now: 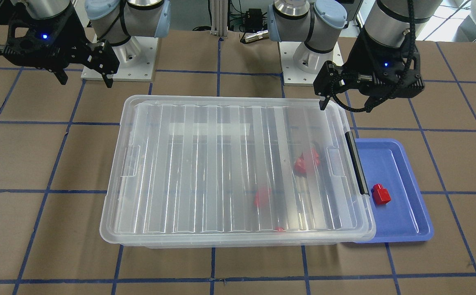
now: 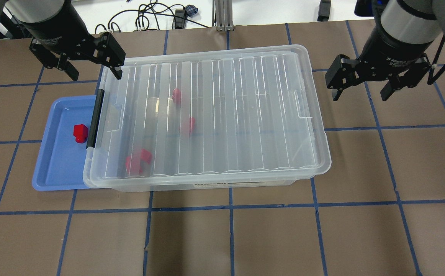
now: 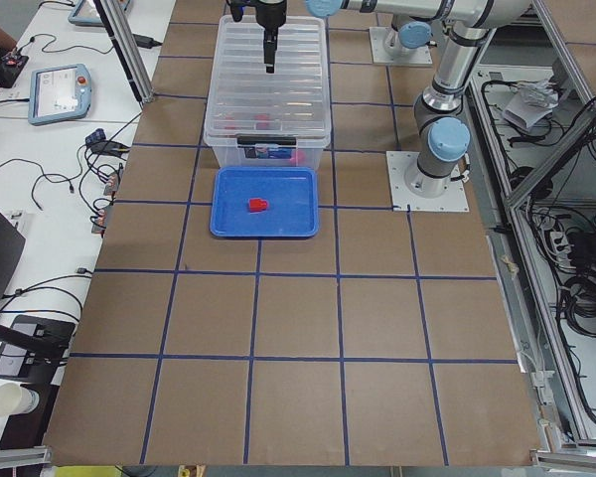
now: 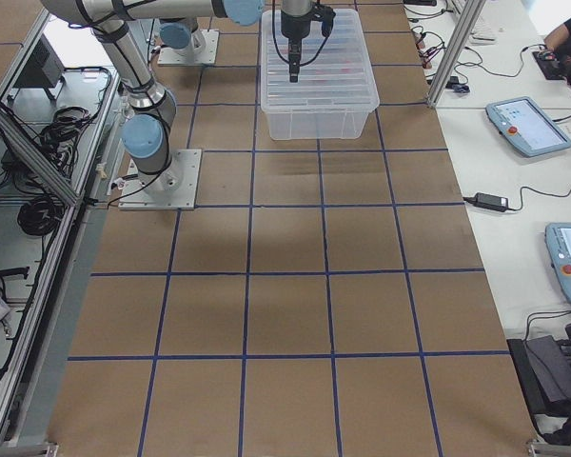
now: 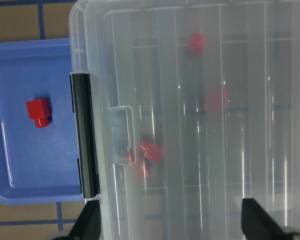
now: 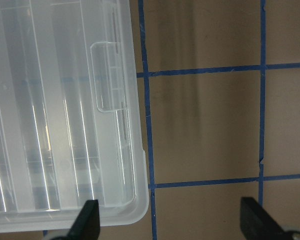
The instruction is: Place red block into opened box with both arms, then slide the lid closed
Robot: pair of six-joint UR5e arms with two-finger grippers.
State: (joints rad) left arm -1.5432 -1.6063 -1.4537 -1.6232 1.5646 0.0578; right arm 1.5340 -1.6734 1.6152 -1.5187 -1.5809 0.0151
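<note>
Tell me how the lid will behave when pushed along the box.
The lid is thin, ribbed, see-through plastic, so probably light and fairly stiff along the ribs. It lies flat on the box rim, plastic on plastic, so it should slide easily; an off-centre push might skew it.

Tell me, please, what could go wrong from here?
1. The lid covers the box while the red block lies outside in the blue tray; a drop now would land on the lid.
2. The block sits close to the black bar, so the open left gripper could strike the bar on its descent.
3. The open right gripper hangs off the box's far end; the lid pushed one-handed might drag the box.
</note>
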